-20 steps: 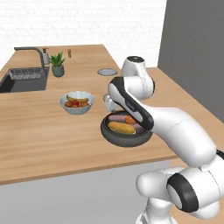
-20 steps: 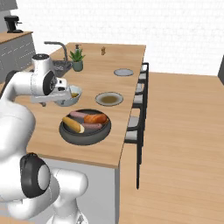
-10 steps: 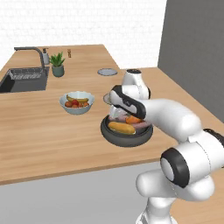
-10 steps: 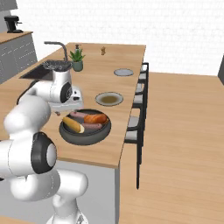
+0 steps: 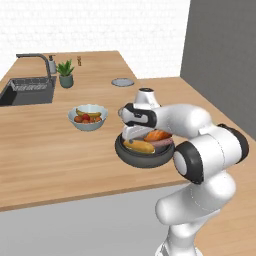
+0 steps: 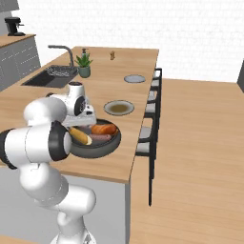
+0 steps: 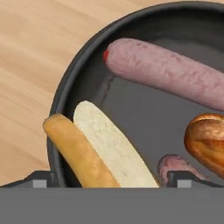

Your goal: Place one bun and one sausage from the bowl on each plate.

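Observation:
The dark bowl (image 5: 126, 153) (image 6: 106, 147) (image 7: 65, 87) sits near the counter's front edge. In it lie a golden yellow bun (image 5: 140, 147) (image 6: 81, 136) (image 7: 81, 155), an orange-brown bun (image 5: 158, 135) (image 6: 104, 128) (image 7: 206, 141) and two pinkish sausages: one long (image 7: 166, 72), one mostly hidden (image 7: 174, 165). My gripper (image 5: 131, 140) (image 6: 88, 122) (image 7: 111, 180) hangs open just above the bowl, its fingertips (image 7: 40, 178) straddling the golden bun's end. One plate (image 6: 119, 108) lies just beyond the bowl, another plate (image 5: 122, 82) (image 6: 135, 78) farther back.
A pale fruit bowl (image 5: 88, 117) stands left of the dark bowl. The sink (image 5: 25, 92) (image 6: 50, 77) with its tap and a potted plant (image 5: 65, 75) (image 6: 84, 66) occupy the far left. Chairs (image 6: 151, 116) line the counter's right edge.
The arm has swung in and lowered the hand from beside the bowl to right over it, close above the golden bun. The buns and sausages have not moved.

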